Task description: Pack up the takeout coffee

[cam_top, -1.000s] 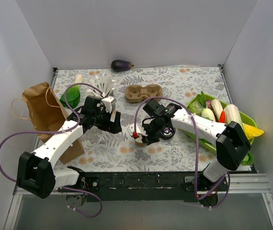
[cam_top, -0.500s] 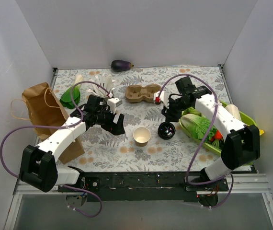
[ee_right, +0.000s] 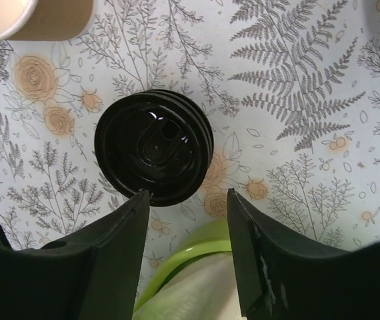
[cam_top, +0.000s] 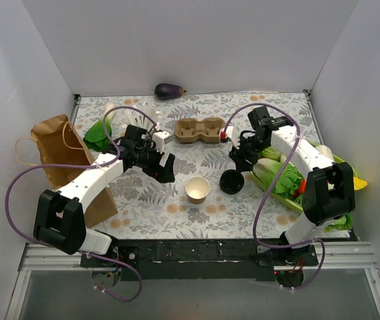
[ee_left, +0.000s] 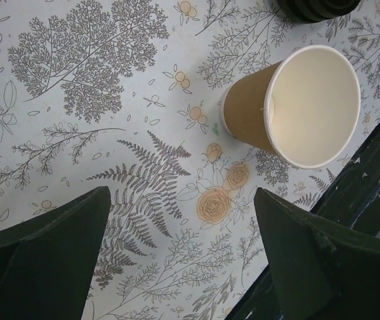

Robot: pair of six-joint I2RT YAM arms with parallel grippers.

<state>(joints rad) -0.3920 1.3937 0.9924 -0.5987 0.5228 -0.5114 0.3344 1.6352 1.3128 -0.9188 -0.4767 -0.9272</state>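
Packing was barely begun; nothing was held.
The left gripper (ee_left: 181, 200) stood with its jaws wide apart and empty, the takeout coffee cup (ee_left: 310, 107) upright and lidless just ahead of it; the right gripper (ee_right: 188, 197) gaped, empty, over the black lid (ee_right: 153, 147) lying flat; the cardboard carrier (cam_top: 200, 130) beyond both sat unfilled; lidding and loading remained, I'd say.

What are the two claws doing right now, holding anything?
Left gripper: open, holding nothing; the paper cup stands free.
Right gripper: open, holding nothing; the black lid lies free.
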